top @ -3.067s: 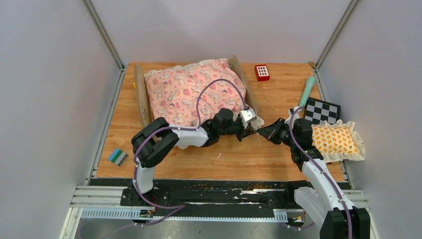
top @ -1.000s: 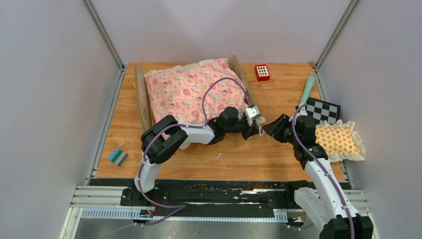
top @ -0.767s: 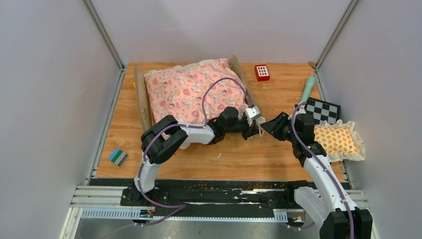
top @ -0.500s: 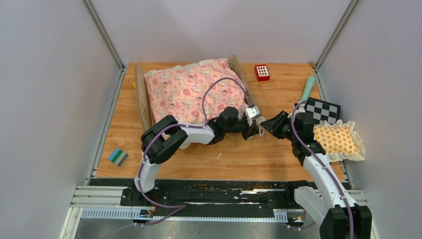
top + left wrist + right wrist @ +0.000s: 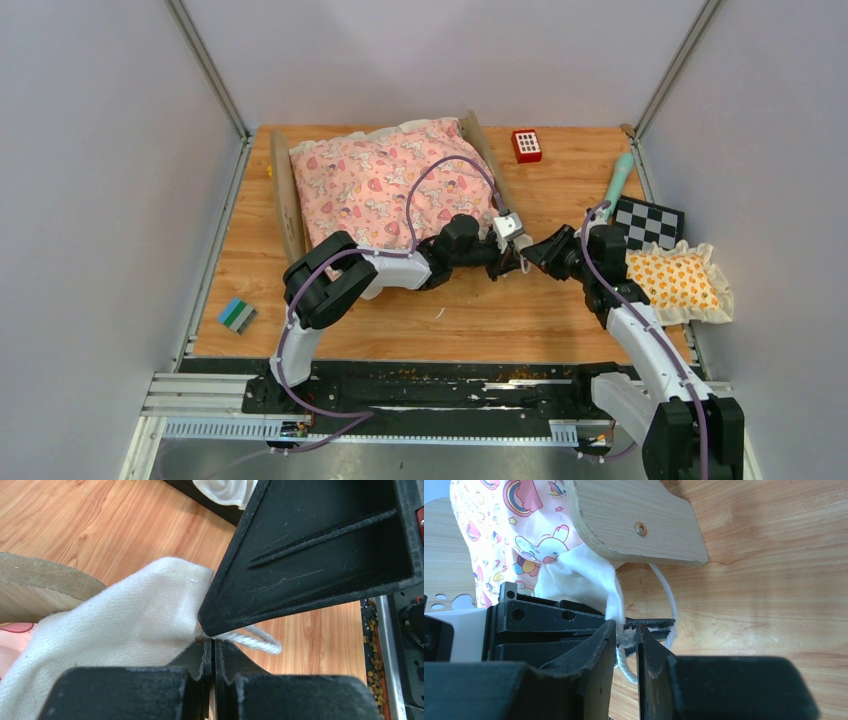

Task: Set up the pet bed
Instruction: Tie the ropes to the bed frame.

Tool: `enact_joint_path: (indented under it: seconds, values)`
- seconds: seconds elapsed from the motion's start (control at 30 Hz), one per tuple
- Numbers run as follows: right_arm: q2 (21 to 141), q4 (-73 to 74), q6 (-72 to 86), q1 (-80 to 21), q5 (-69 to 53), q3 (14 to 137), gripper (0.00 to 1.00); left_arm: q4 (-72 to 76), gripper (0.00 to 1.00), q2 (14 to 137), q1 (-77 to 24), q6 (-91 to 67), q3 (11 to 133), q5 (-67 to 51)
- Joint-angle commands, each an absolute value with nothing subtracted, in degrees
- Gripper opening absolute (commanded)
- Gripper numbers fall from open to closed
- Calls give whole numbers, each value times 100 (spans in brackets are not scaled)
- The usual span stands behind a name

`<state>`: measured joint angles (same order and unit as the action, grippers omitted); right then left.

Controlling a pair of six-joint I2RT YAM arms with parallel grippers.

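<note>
Two grippers meet beside the bed (image 5: 372, 188), just right of the table's centre. The left gripper (image 5: 212, 647) is clamped on a white corner of the quilt (image 5: 115, 630); the right gripper (image 5: 626, 632) has jaws narrowly apart around it, grip unclear.

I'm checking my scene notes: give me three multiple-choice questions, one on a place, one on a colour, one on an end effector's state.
1. Where is the orange-patterned pillow? A right edge of the table; B left edge; C far middle.
2. What colour is the small buttoned block? A red; B yellow; C black.
3. The left end effector is: A wide open; B shut on the white fabric corner; C out of view.
Answers: A, it sits far right; A, red body; B, closed jaws pinch the fabric.
</note>
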<state>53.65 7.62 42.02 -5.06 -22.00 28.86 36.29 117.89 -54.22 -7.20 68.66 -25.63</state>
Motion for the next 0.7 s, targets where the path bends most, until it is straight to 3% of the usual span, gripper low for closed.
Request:
enact_joint_path:
  seconds: [0.0,0.3,0.4,0.47,0.67]
  values:
    - [5353,345,4308,-501,-2407,2818,21,3929,0,11731,-5390,-745,6855,-2586]
    - [5359,280,4308,-500,-2505,2727,17,3946,0,11727,-5370,-747,6847,-2558]
    - [5406,344,4252,-501,-2476,2738,27,3995,0,11709,-5357,-762,6809,-2542]
    - [5418,351,4248,-501,-2453,2718,27,4018,0,11701,-5353,-773,6803,-2554]
    - [5342,228,4338,-501,-2397,2658,18,4036,0,11694,-5353,-774,6763,-2575]
